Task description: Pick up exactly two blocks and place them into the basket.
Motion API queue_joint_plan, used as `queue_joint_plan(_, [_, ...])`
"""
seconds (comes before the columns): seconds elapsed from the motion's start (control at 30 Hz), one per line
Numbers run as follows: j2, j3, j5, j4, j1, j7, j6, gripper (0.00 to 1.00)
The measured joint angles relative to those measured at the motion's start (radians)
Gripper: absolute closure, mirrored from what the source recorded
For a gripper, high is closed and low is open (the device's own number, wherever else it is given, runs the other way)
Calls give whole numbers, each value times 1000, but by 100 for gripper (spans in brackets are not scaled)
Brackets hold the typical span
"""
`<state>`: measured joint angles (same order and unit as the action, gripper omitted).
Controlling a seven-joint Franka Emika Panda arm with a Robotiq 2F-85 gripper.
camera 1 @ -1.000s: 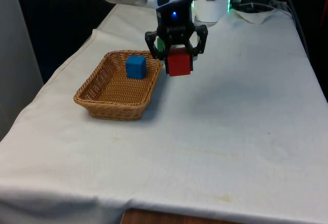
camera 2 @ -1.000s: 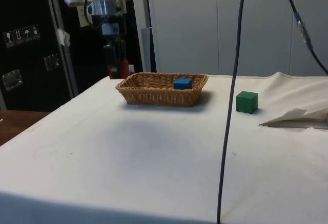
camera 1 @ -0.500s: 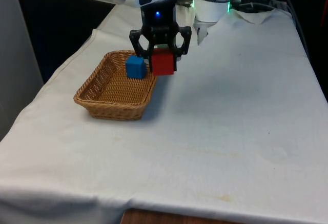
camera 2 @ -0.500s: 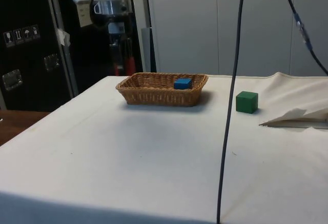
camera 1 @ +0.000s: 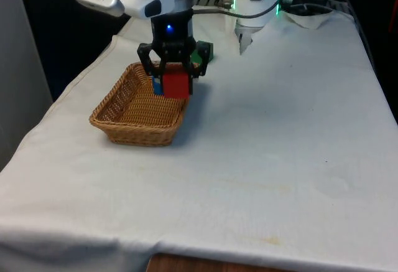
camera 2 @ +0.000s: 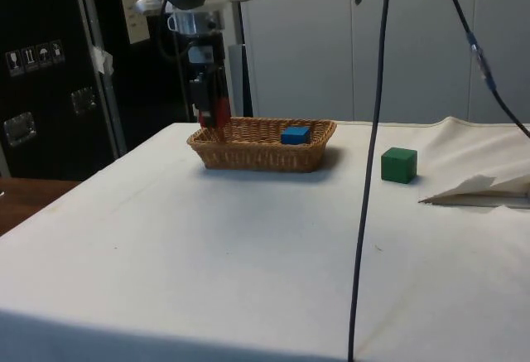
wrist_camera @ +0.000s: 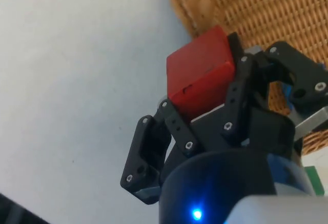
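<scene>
Item: black two-finger claw point(camera 1: 175, 83), pinching a red cube-shaped block point(camera 1: 175, 84) between its fingers and holding it in the air over the near-side rim of a shallow rectangular woven wicker basket point(camera 1: 118, 113); judged to be carried there for release, as the task's second block. The block sits square between the fingers, flat faces against them, a grip that suits its smooth, hard-looking sides and crisp edges; in the wrist view the red block point(wrist_camera: 200, 71) hangs over the border between the white cloth and the basket rim point(wrist_camera: 205, 3), so it appears not yet fully over the basket's interior. Item: blue cube-shaped block point(camera 2: 295, 135), resting on the basket floor just beyond the claw, partly hidden behind the red block in the front view; counted as the first block delivered. Item: green cube-shaped block point(camera 2: 398, 165), lying on the bench point(camera 1: 286, 160) outside the basket, well behind the claw; judged surplus, since the task asks for exactly two. Basket: tan, ribbed weave, sloped walls, thick braided rim. Bench covering: white cloth, matte, lightly creased.
</scene>
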<state>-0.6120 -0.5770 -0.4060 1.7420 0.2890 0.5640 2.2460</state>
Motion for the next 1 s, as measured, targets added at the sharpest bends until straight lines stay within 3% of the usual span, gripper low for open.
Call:
queue_joint_plan(0.5, [-64,-31,-27,-14,-26,11,35,97])
queue_joint_plan(0.87, [-100,-52,-34,-15,-36,11,66,97])
queue_joint_plan(1.0, [-135,-51,-60,-17,-42,18,92,97])
